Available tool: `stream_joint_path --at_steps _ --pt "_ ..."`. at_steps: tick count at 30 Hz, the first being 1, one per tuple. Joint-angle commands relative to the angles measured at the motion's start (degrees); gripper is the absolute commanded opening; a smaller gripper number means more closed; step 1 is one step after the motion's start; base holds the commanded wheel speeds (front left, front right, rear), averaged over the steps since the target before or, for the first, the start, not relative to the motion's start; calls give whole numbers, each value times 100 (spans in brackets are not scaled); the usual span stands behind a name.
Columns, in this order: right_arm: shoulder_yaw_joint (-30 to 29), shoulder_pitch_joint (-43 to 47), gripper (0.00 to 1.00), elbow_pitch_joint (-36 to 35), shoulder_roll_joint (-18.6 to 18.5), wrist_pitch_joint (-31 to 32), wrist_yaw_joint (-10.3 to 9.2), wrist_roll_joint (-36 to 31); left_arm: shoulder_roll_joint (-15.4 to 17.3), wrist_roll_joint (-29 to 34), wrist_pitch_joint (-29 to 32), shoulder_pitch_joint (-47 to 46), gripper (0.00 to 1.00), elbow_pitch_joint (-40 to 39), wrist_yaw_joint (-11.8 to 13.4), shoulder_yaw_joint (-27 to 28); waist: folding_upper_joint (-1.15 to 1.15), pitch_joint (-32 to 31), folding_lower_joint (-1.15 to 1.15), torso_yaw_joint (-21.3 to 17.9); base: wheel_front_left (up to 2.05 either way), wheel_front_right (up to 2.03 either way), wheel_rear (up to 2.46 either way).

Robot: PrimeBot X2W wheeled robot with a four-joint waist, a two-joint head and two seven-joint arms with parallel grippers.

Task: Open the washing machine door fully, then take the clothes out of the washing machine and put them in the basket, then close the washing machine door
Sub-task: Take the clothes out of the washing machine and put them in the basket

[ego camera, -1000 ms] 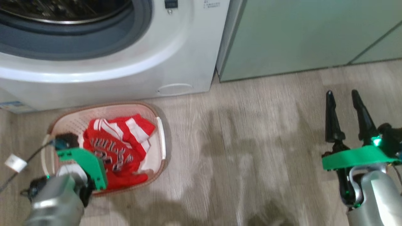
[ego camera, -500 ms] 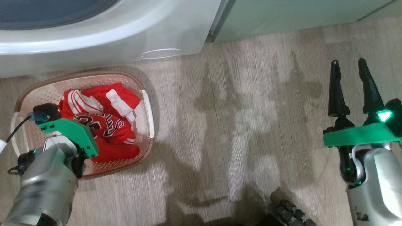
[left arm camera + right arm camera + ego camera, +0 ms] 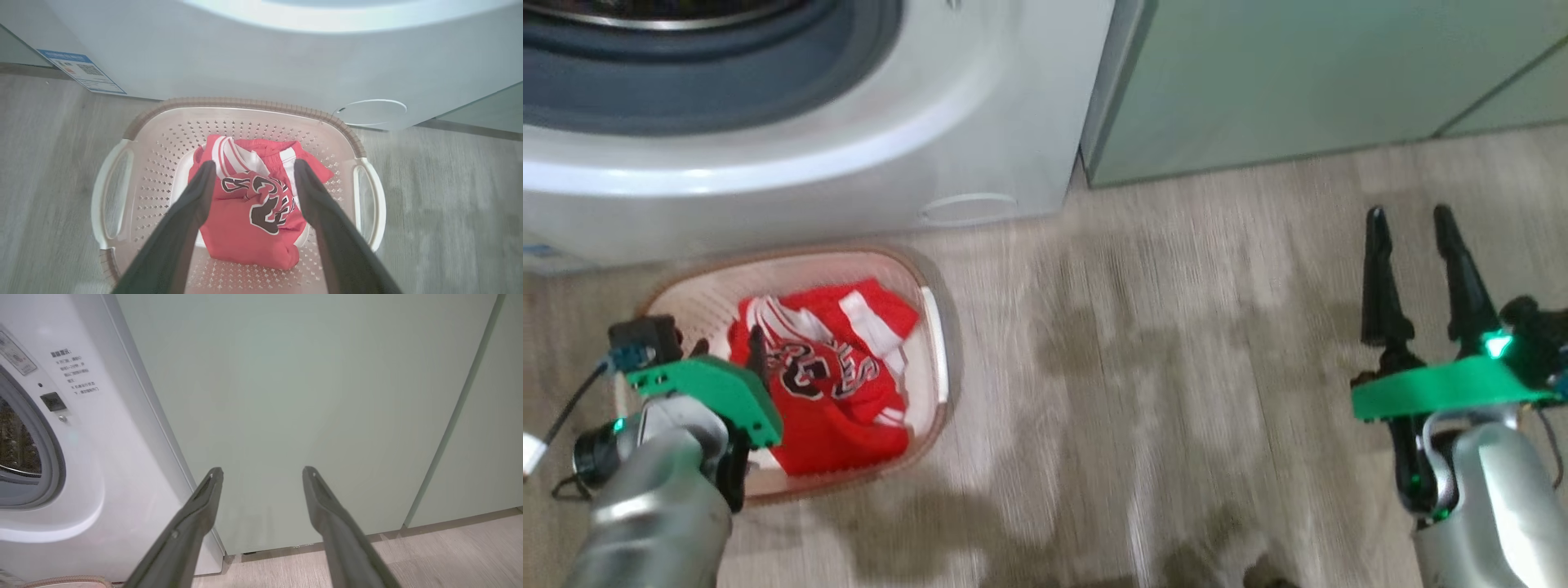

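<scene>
left gripper point(image 3: 254, 163) hangs over the basket point(image 3: 245, 102), jaws spread wide, nothing pinched between them. fingers straddle the clothes point(image 3: 245, 228) from above; can't tell if the tips touch fabric.

the clothes lie in a red heap in the middle of the basket, lettered piece on top, striped one towards the washing machine point(image 3: 849, 163). basket sits on the floor point(image 3: 1176, 367) just in front of the machine, below the small round hatch point(image 3: 369, 112).

right gripper point(image 3: 1410, 214) also spread, empty, idle over bare floor well to the right, pointing at the pale-green cabinet point(image 3: 306, 396).

step, my read: drop-off end of the unloading. clothes are in, door not closed, since the gasket point(image 3: 727, 98) and the drum mouth stand uncovered.

next move:
- lift left arm straight up out of the basket so the fingers don't snag the cloth
- raise waist and head to look into the drum point(image 3: 16, 449); what shows of it is too dark and partial to say if anything is left inside
- if empty, find the washing machine door and swing it shut; if not, reach in again
</scene>
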Motion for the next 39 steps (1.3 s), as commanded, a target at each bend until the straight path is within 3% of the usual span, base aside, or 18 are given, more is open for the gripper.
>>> stream_joint_path --at_steps 1,5,11,22,28,39 --pt "102 128 100 -132 20 -36 -4 40 228 61 -97 84 100 -109 -33 100 0 -407 0 98 0 0 0" --pt "96 327 100 -84 33 -36 -4 79 372 259 -137 348 100 -625 -127 131 0 -867 0 153 0 0 0" --pt "128 673 100 -14 40 -36 -4 110 588 671 -140 1061 100 -1836 -175 662 0 -1508 0 164 0 0 0" --pt "-55 1171 100 -29 13 -36 -4 144 390 1441 -141 2295 100 -3675 -190 2131 0 -2193 0 285 0 0 0" --pt "-142 1323 100 -53 30 -36 -4 127 233 1722 -141 2597 100 -4116 -200 2365 0 -2355 0 382 0 0 0" --pt "-201 1408 100 -90 54 -36 -4 128 162 2010 -141 2806 100 -4307 -206 2280 0 -2443 0 440 0 0 0"
